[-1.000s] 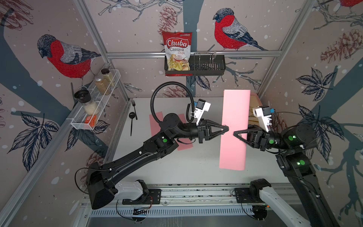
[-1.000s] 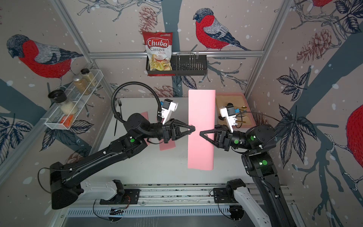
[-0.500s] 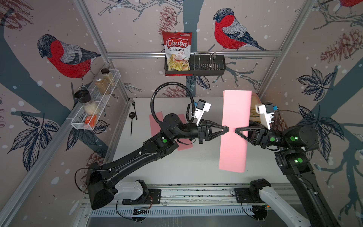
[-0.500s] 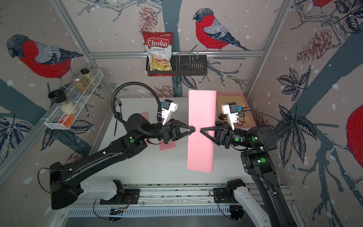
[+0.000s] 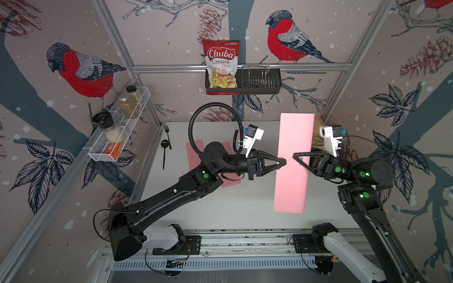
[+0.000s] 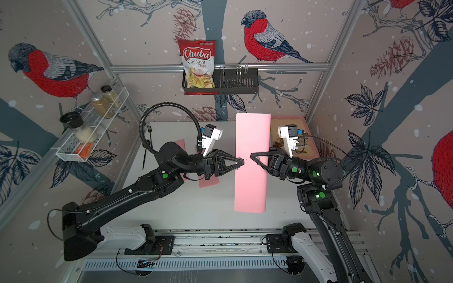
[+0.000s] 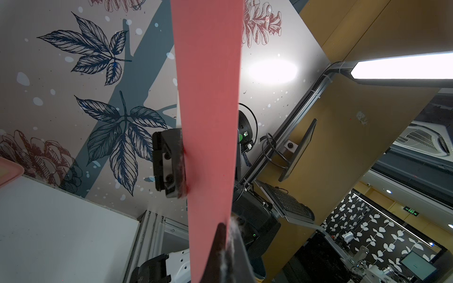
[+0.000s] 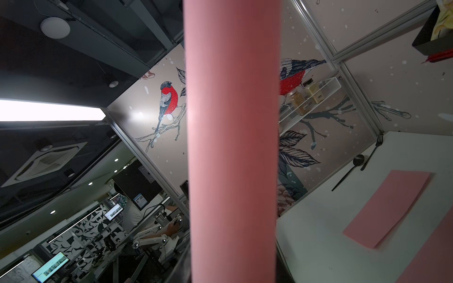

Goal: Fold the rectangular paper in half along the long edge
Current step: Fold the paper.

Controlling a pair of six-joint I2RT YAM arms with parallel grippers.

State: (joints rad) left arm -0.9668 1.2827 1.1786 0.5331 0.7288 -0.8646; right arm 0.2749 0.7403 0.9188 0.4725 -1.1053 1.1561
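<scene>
The left gripper [image 5: 283,161] is closed tightly on the middle of one long edge of the pink paper [image 5: 293,191] and holds the sheet in the air above the white table [image 5: 245,203], a little curved, as both top views show. The right gripper [image 5: 295,154] reaches the sheet from the opposite side. In the left wrist view one of its fingers [image 7: 166,161] lies against the paper, but I cannot tell whether it grips the sheet. The only readable writing is "Chuba Cassava Chips" on the red and white snack bag [image 5: 221,64], which stands in the black wire basket [image 5: 259,84] on the back wall.
</scene>
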